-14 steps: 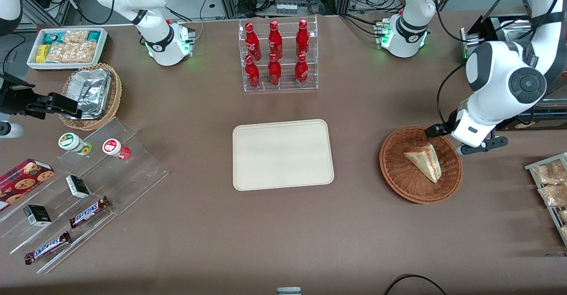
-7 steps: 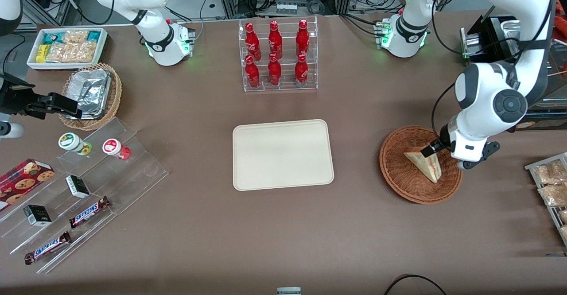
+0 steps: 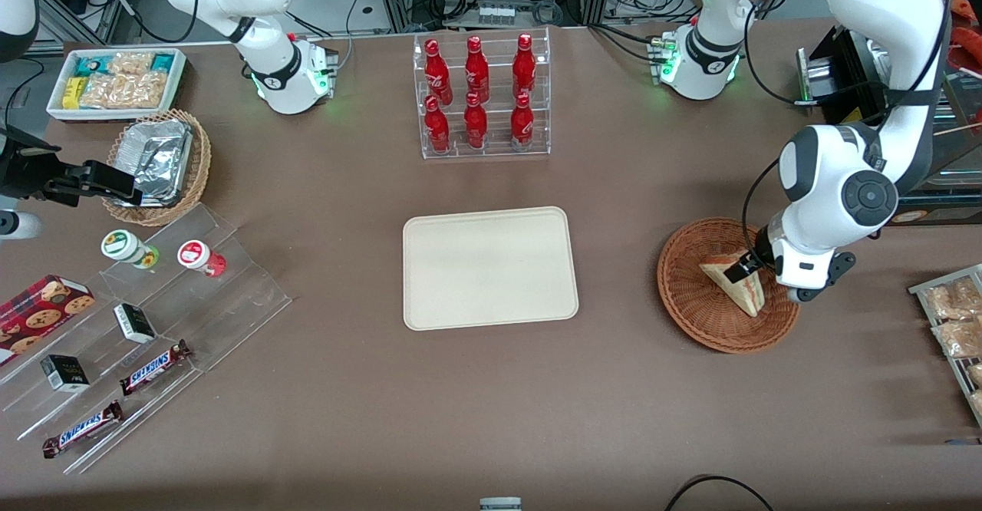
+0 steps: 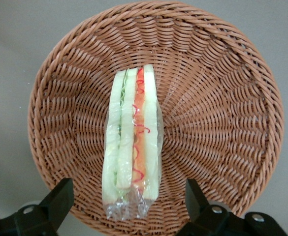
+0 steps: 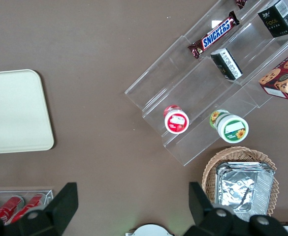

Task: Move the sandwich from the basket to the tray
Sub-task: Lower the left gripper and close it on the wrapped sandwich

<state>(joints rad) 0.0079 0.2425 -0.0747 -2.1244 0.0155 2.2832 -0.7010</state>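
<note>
Still coming down well above the basket point(image 3: 727, 285) w/ fingers spread, the gripper point(image 4: 126, 209) sits right above the sandwich point(image 4: 132, 147), one finger to each side of the wedge, nothing pinched yet. So by my read this is the reach step, just pre-grasp; pickup not yet done, tray point(image 3: 489, 267) bare.

Largest first: the table point(image 3: 629, 388) has wide bare brown surface btwn basket and tray, so the carry path looks open. The bottle rack point(image 3: 482, 97) stands farther from the front camera than the tray, well apart from that line. Tray is flat w/ a low rim, plenty of room to set down.

Basket is shallow but its woven wall rises round the sandwich, so I'd guess the lift must clear the rim before going sideways. The sandwich lies on its side near the basket's middle, cut edge w/ red and green filling facing the wrist camera, wrapped in clear film.

Next move, prob.: drop further, close across the bread faces gently (soft, film may be slippery), then lift straight up.
</note>
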